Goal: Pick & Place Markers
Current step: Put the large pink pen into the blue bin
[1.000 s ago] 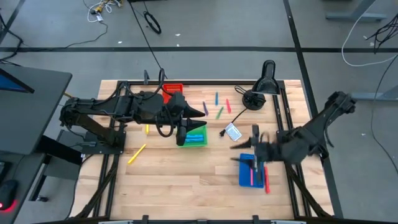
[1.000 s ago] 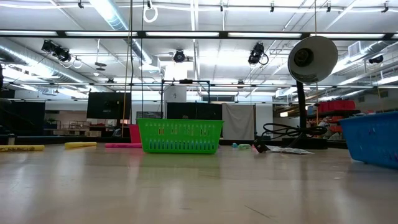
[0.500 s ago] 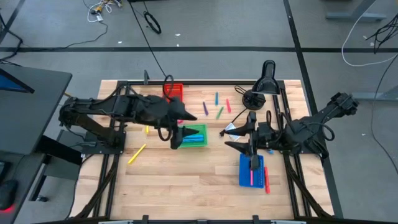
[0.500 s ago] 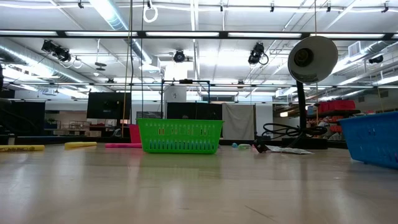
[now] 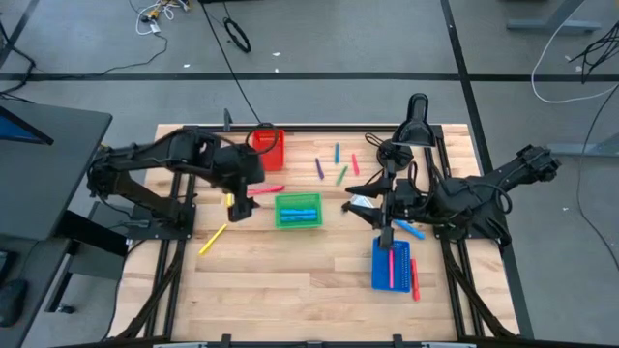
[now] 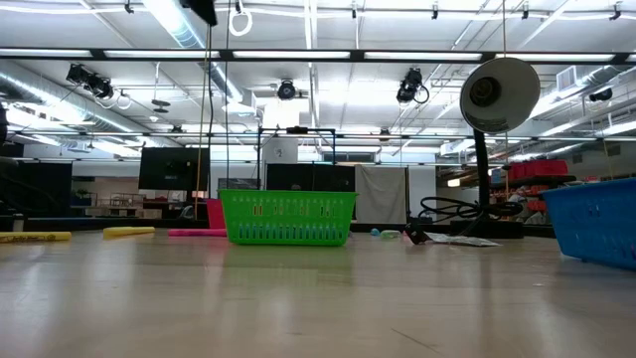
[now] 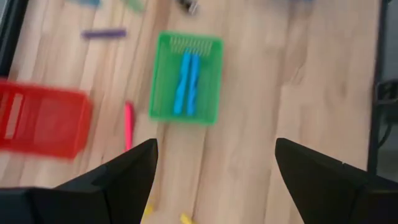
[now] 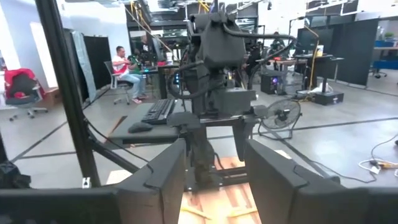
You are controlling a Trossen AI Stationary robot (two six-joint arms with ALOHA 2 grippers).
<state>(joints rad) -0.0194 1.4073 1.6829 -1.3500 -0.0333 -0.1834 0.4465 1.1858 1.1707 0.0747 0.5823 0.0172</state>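
Hovering over the wooden table (image 5: pixel 290 290) beside the green plastic mesh tray (image 5: pixel 298 210), the left pincer (image 5: pixel 235 205) is spread wide with nothing between its fingers, as its wrist view shows (image 7: pixel 216 146). That fits an arm with nothing to carry and free to choose a stick. Two blue markers (image 7: pixel 185 84) lie side by side in the green tray, while a pink marker (image 5: pixel 266 189) and a long yellow marker (image 5: pixel 213 239) lie loose nearby, so either looks a likely next pick.

The right pincer (image 5: pixel 384 207) is held level near the small white-and-blue card (image 5: pixel 363 205), pointing across the table at the other arm. Its own view (image 8: pixel 216 149) shows the fingers parted and empty. Just below it in the overhead view sits the blue plastic tray (image 5: pixel 391 265), holding a pink stick, with one red marker (image 5: pixel 414 280) lying outside along its edge. Purple (image 5: pixel 318 168), blue (image 5: pixel 337 153), green (image 5: pixel 341 175) and red (image 5: pixel 355 164) markers are scattered between the red plastic tray (image 5: pixel 270 147) and the black desk lamp (image 5: pixel 406 135), not yet sorted.

Several things are hard to read. A short yellow stick is partly covered by the left pincer. A light-blue marker (image 5: pixel 408 230) sits close under the right arm, and I cannot tell whether it rests on the table. The card is partly hidden by the right pincer, and the red tray's contents cannot be made out
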